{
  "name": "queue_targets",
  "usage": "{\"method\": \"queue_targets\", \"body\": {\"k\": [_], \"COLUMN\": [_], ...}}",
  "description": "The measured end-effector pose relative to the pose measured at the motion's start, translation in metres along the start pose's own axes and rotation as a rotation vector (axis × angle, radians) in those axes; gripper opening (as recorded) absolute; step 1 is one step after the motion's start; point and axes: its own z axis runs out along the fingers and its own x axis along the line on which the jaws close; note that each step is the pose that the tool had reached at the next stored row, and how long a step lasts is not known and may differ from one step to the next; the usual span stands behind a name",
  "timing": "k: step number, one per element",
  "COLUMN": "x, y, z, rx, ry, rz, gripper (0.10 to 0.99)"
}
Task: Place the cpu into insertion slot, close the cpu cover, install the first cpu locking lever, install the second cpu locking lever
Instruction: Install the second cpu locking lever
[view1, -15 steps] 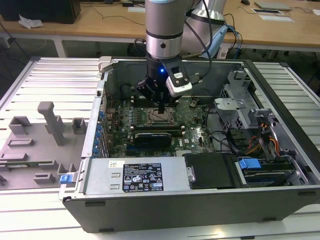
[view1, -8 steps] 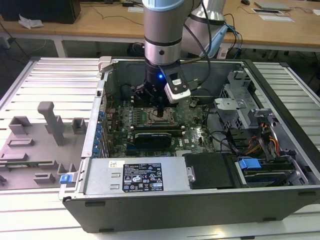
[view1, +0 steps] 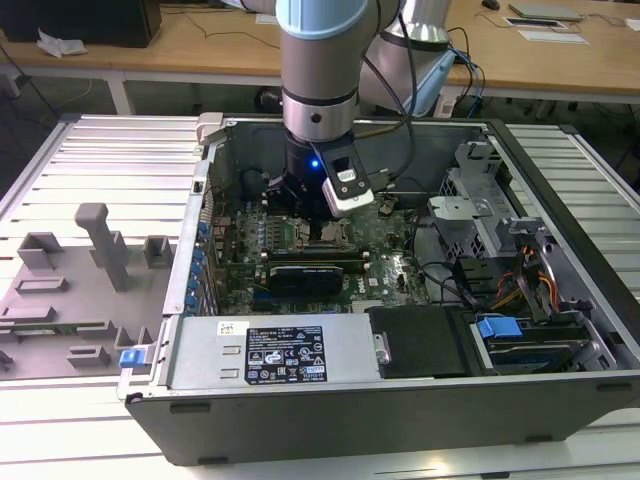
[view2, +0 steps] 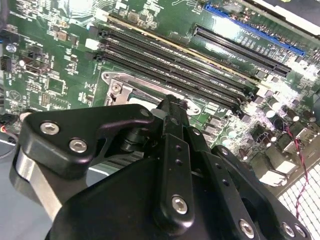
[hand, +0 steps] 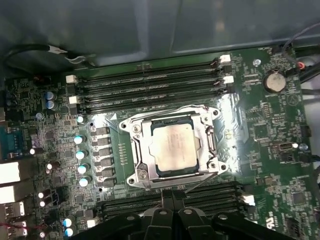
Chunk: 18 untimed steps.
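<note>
In the first wrist view the cpu, a pale silvery square, lies in the insertion slot on the green motherboard. The cpu cover, a grey metal frame, lies flat around it, with the chip showing through its window. A thin wire lever runs along one side of the socket; whether it is hooked I cannot tell. My gripper hangs just off the socket's edge, black fingers pressed together and holding nothing. In the second wrist view the gripper covers most of the socket. The exterior view shows the gripper low over the socket.
The motherboard sits inside an open computer case lying on a slatted metal table. Long black memory slots flank the socket on two sides. Cables and drive bays fill the exterior view's right. A grey fixture tray lies on the left.
</note>
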Motion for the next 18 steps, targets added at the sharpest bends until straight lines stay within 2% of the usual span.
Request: {"method": "queue_targets", "body": {"k": [2,9,12,13,15,18], "x": [0.0006,0.0076,0.0081,0.0081,0.0092,0.0104], "y": [-0.0015,-0.0035,-0.0084,-0.0100,-0.0110,-0.0126], "z": [0.0040,0.0095,0.0103,0.0107,0.0111,0.0116], "rx": [-0.001,-0.004,-0.010,-0.020,-0.050,-0.077], "ry": [0.0002,0.0004,0.0012,0.0026,0.0065,0.0097], "rz": [0.001,0.007,0.007,0.008,0.009,0.010], "gripper": [0.106,0.106,0.106,0.106,0.106,0.106]}}
